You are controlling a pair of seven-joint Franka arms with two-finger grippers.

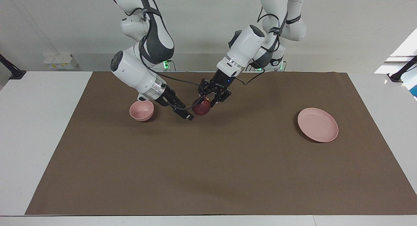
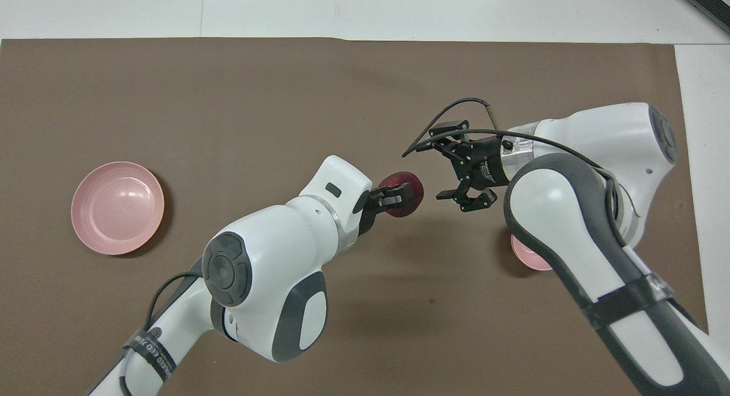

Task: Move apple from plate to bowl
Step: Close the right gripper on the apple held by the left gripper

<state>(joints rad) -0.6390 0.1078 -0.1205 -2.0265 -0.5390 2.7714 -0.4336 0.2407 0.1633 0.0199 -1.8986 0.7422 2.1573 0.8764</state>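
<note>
The brown mat [image 1: 208, 174] covers the table, flat and matte. No writing on it can be read. The left gripper [image 1: 208, 100] is clamped on the dark red apple [image 1: 202, 107], held up over the mat. Beside it the right gripper [image 2: 450, 162] has its fingers apart, empty. The deep pink bowl [image 1: 141, 110] stands toward the right arm's end, the flat round pink plate [image 1: 318, 124] toward the left arm's end.

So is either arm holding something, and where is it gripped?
The left gripper holds the apple by its top, above the mat. The right gripper is open, empty.
</note>
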